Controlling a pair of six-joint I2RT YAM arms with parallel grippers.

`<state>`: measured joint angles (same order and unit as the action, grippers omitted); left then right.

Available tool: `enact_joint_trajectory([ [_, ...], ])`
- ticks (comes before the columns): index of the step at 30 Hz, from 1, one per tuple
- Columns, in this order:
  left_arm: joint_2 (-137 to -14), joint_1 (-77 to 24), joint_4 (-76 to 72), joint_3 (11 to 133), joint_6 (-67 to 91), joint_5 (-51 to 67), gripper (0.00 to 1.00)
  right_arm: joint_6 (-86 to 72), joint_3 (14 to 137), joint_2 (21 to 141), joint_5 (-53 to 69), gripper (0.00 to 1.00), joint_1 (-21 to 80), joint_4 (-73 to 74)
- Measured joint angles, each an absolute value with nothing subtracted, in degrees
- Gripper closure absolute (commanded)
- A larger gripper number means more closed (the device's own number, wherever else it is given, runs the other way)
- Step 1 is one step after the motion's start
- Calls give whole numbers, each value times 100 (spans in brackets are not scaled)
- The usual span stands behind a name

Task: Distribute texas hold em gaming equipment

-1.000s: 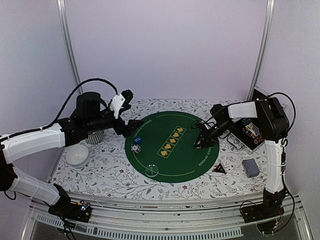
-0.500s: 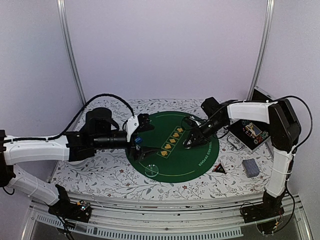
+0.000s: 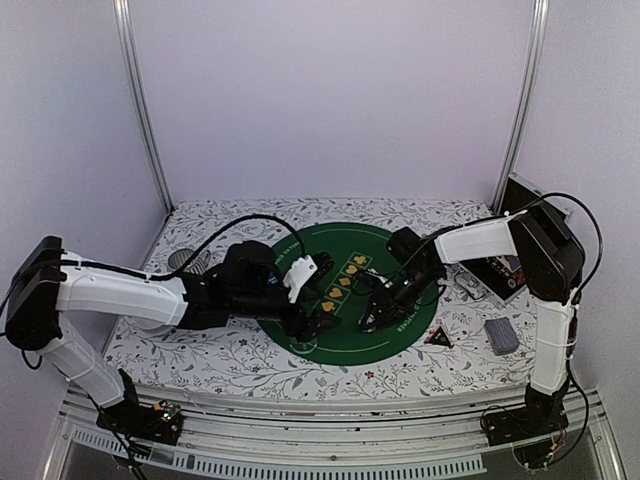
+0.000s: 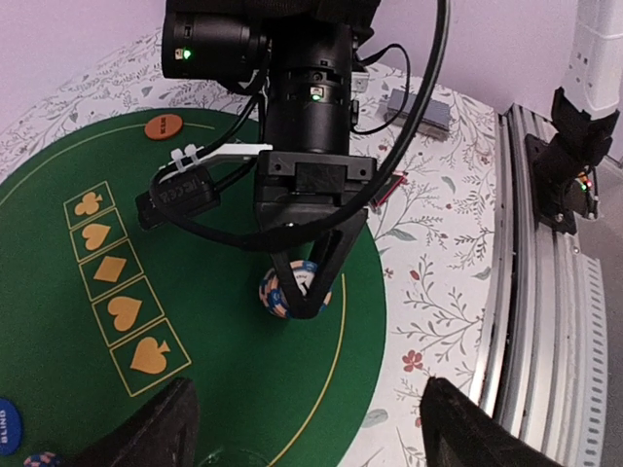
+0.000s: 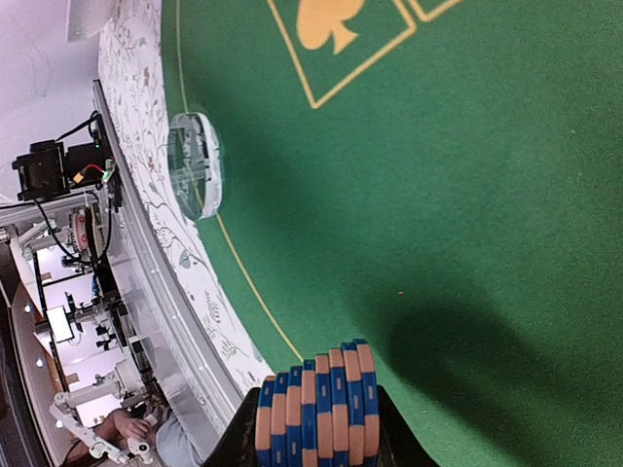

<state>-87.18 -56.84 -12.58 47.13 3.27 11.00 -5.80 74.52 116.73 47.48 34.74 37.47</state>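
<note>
- Covering the whole work area, the white floral-patterned surface [image 3: 200, 350] carries a round green felt mat [image 3: 370, 240] printed with 5 gold suit boxes [image 4: 117, 292].
- Both arms reach in over the mat's near half. The left end effector [image 4: 313, 428] hangs with its 2 fingers [image 4: 156, 428] wide apart and nothing between them. The right end effector [image 4: 305, 292] is clamped on a stack of blue-and-orange-edged round poker chips [image 5: 316, 404].
- The grey-blue-backed deck of playing cards [image 3: 502, 336] sits squared up on the right of the surface, well off the mat. No card lies on the felt, so dealing looks not yet begun.
- The stack is held low over the mat's near-right part, just inside the gold arc. It lies on its side. Its long axis runs about level with the felt from one finger to the other, with the chip edges facing down. Whether it touches the felt cannot be told.
- A clear round disc [image 5: 195, 163] rests at the mat's near rim, across the gold arc.
- An orange round button [image 4: 164, 125] lies beyond the far end of the box row. A blue round button [image 4: 6, 428] lies on the mat's left part, with a single chip [image 4: 44, 459] just beside it.
- Judged from this layout, the buttons are out, the chips are partly placed and the cards are left to do, so the task is roughly midway.
</note>
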Motion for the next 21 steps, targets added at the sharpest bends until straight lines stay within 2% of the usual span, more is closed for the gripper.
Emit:
enact_joint_trajectory([
  [4, -9008, -5843, -1116, 4888, 499, 1020, 18, -582, 7452, 11817, 4619, 82, 3365, 3719],
  [7, -9159, -5966, -1022, 5000, 504, 956, 17, -582, 7452, 11848, 4593, 82, 3280, 3706],
  [9, -9233, -6001, -947, 5068, 499, 915, 17, -578, 7452, 11850, 4591, 77, 3227, 3691],
  [12, -9260, -6003, -836, 5120, 478, 845, 16, -569, 7452, 11863, 4604, 75, 3153, 3680],
  [17, -9271, -6003, -731, 5238, 449, 803, 17, -517, 7452, 11937, 4676, 64, 2998, 3667],
  [21, -9282, -6003, -681, 5256, 445, 799, 16, -510, 7459, 11961, 4689, 62, 2954, 3656],
])
